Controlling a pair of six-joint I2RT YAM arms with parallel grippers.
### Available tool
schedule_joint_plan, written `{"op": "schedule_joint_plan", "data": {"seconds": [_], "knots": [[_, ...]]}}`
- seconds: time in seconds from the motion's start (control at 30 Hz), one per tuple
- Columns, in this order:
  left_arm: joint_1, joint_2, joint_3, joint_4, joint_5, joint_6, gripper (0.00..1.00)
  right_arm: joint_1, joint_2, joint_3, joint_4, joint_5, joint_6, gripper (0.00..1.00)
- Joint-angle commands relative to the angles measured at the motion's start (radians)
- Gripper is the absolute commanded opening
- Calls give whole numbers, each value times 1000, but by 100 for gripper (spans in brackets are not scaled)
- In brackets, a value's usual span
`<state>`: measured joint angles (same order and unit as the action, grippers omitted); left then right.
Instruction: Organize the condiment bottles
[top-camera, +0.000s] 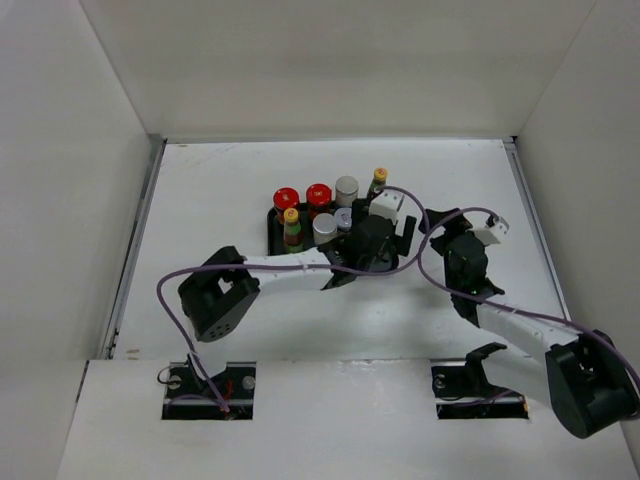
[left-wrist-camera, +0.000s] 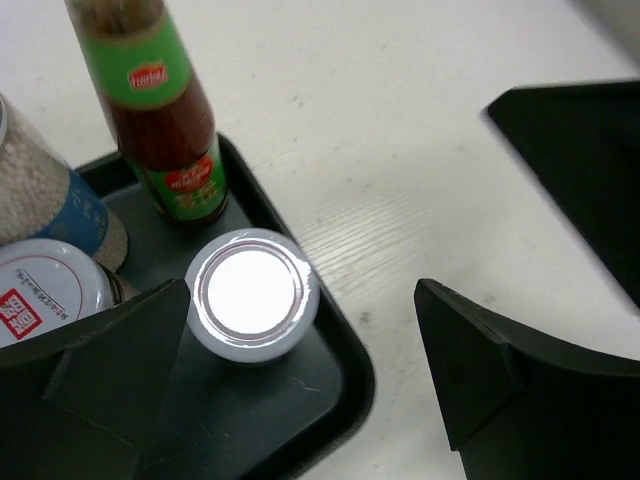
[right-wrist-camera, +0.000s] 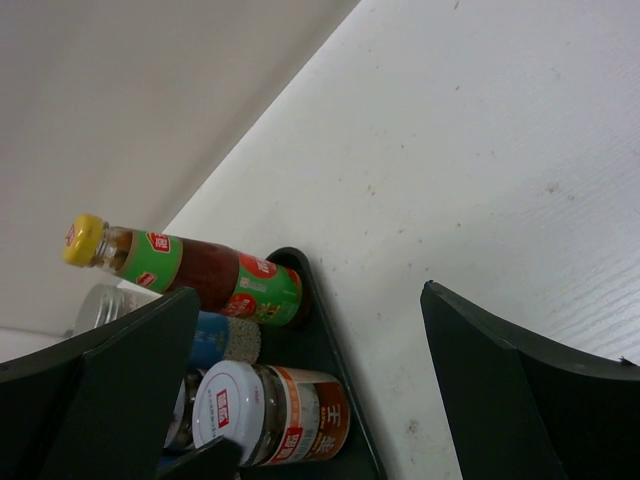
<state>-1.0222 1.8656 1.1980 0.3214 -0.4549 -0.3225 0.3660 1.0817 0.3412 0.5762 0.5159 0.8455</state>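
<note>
Several condiment bottles stand in a black tray (top-camera: 272, 238): two red-lidded jars (top-camera: 286, 197), a grey-capped shaker (top-camera: 346, 187), and two yellow-capped sauce bottles (top-camera: 379, 178). My left gripper (top-camera: 388, 243) hangs open over the tray's right end. In the left wrist view the left gripper (left-wrist-camera: 300, 385) is empty above a short pale-lidded jar (left-wrist-camera: 252, 295), next to a sauce bottle (left-wrist-camera: 165, 120). My right gripper (top-camera: 432, 224) is open and empty just right of the tray. The right wrist view shows the right gripper (right-wrist-camera: 320, 390), a sauce bottle (right-wrist-camera: 200, 272) and a white-lidded jar (right-wrist-camera: 285, 415).
White walls enclose the table on the left, back and right. The two grippers are close together at the tray's right end; the right gripper's dark finger (left-wrist-camera: 580, 150) shows in the left wrist view. Bare table (top-camera: 470, 180) lies right of the tray.
</note>
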Motion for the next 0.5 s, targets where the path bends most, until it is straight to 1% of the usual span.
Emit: {"op": "schedule_joint_plan", "data": {"seconds": [0.0, 0.13, 0.27, 0.4, 0.47], "knots": [[-40, -175, 11, 126, -47, 78, 100, -19, -37, -25, 53, 4, 21, 100], [-52, -290, -57, 237, -73, 132, 100, -28, -118, -67, 80, 9, 35, 100], [-36, -429, -133, 281, -51, 134, 100, -32, -163, -90, 97, 9, 46, 100], [13, -604, -236, 300, -56, 117, 100, -32, -85, -59, 100, -10, 46, 100], [68, -712, -320, 288, -97, 83, 100, -28, -45, -39, 105, -39, 37, 100]]}}
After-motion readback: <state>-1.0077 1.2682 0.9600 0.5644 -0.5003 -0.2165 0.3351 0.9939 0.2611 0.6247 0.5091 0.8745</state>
